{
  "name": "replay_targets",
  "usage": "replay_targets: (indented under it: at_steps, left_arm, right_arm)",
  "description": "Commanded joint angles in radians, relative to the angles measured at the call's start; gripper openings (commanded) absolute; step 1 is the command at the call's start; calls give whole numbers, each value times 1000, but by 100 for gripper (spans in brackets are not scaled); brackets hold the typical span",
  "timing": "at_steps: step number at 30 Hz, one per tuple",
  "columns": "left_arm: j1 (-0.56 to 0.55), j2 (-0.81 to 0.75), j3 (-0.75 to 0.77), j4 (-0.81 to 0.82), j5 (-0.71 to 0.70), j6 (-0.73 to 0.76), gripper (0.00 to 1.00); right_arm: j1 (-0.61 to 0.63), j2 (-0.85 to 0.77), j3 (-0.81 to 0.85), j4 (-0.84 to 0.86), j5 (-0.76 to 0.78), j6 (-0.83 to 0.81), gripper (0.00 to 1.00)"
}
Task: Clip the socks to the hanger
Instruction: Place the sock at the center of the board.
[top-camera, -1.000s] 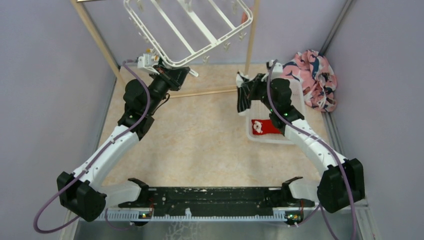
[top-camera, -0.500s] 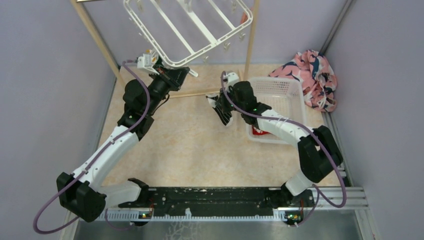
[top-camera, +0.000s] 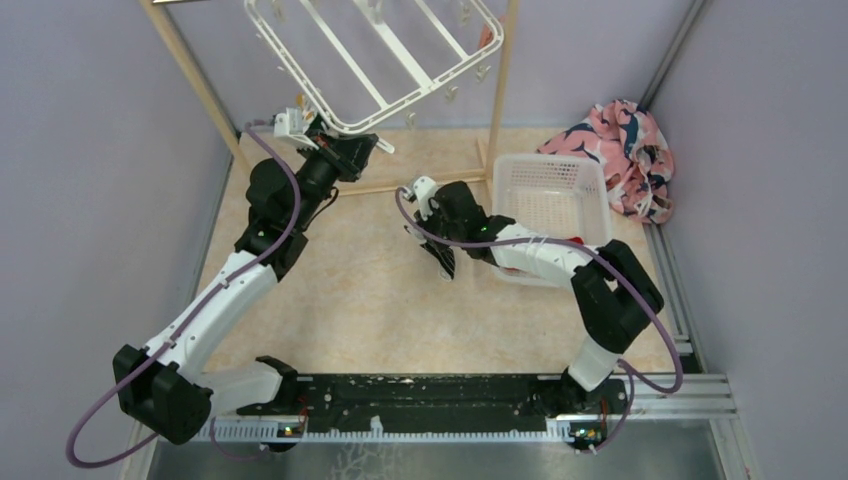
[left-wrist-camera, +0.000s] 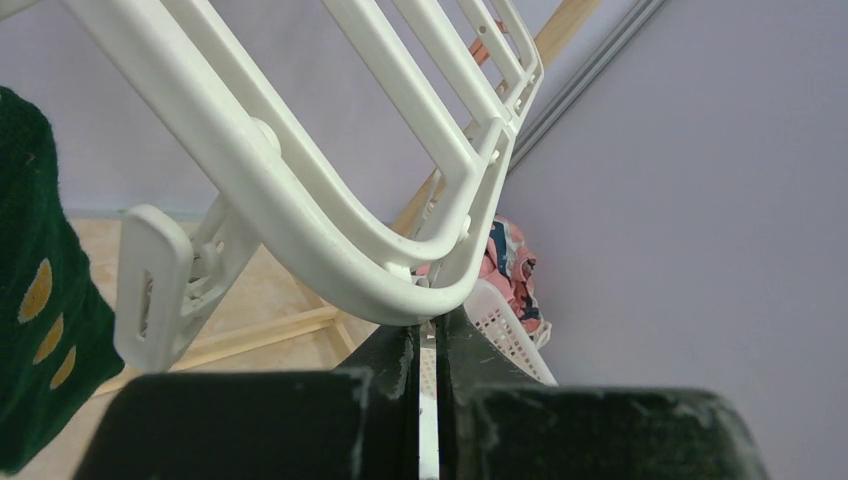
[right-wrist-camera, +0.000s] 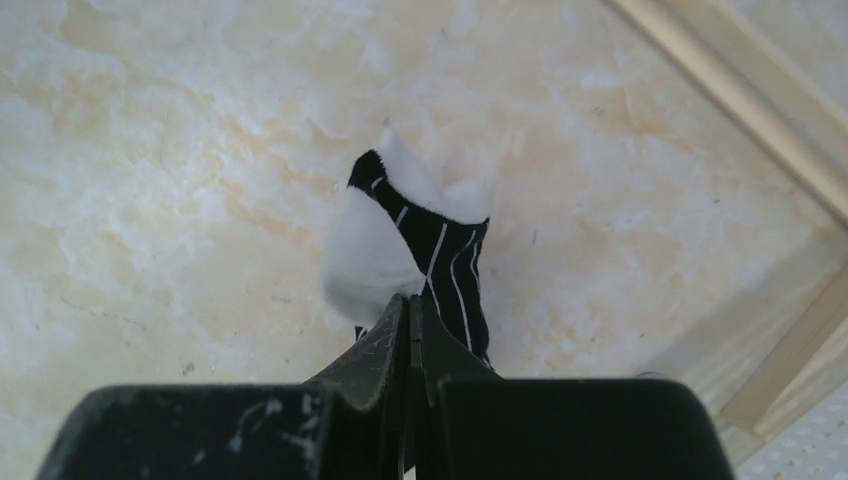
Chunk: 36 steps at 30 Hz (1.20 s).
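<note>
The white hanger (top-camera: 380, 60) hangs tilted at the top, and its near corner fills the left wrist view (left-wrist-camera: 300, 200). My left gripper (top-camera: 350, 143) is raised to that corner. Its jaws (left-wrist-camera: 427, 325) are nearly closed on a thin white piece under the corner, apparently a clip. The dark green sock (left-wrist-camera: 30, 300) with yellow spots hangs at the left edge of the left wrist view, beside a dangling clip (left-wrist-camera: 160, 290). My right gripper (top-camera: 437, 238) is shut on the black striped sock (top-camera: 446, 262), which dangles over the table (right-wrist-camera: 445, 255). The red sock is hidden.
The white perforated basket (top-camera: 550, 190) stands right of my right gripper. The pink-and-navy cloth heap (top-camera: 622, 150) lies behind it. Wooden rack poles (top-camera: 500, 90) stand at the back, with a floor bar (top-camera: 420, 183). Purple walls close in on both sides.
My right arm has swung left from over the basket to the middle of the table, carrying the black striped sock. My left arm has not moved.
</note>
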Motion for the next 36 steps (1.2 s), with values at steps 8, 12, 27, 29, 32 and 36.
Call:
replay_targets:
  at_steps: [8, 12, 27, 29, 32, 36]
  left_arm:
    - [-4, 5, 6, -82, 16, 25, 0]
    - [-4, 2, 4, -85, 9, 28, 0]
    - [-4, 3, -2, -80, 20, 22, 0]
    - [-5, -1, -3, -82, 17, 24, 0]
    - [-4, -7, -6, -82, 13, 26, 0]
    - [-4, -9, -10, -82, 14, 25, 0]
  right_arm:
    - [107, 100, 10, -102, -70, -153, 0]
    - [138, 152, 17, -122, -53, -130, 0]
    - [144, 29, 4, -56, 39, -75, 36]
    - [144, 56, 16, -52, 46, -71, 36]
    - [144, 107, 33, -32, 69, -54, 43]
    - [128, 143, 47, 16, 114, -25, 48]
